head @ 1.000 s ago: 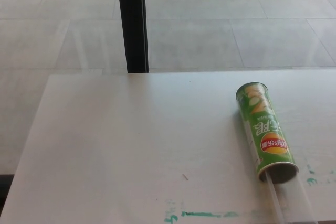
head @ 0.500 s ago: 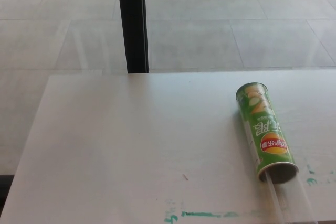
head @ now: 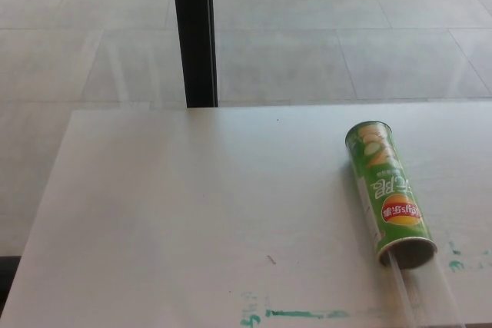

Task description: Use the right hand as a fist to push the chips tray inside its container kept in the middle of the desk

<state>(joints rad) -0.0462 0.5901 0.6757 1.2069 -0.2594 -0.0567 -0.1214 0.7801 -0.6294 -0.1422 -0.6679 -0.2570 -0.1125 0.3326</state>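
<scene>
Green chips container (head: 388, 193) laid on its side on the white worktop (head: 192, 213), open mouth turned toward the near edge, clear chips tray (head: 427, 293) seen sticking out of that mouth — partly inside, green marks (head: 304, 313) left of the tray, no robot hand in view — state cannot be told.

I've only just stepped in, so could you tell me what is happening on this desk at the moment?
Nothing is being handled right now: neither robot hand is in view. A green chips can lies on its side on the right part of the white desk, its open end toward the near edge. A clear tray sticks out of that open end, so it has not yet been pushed in. Some green marks show on the desk near its front edge.
</scene>
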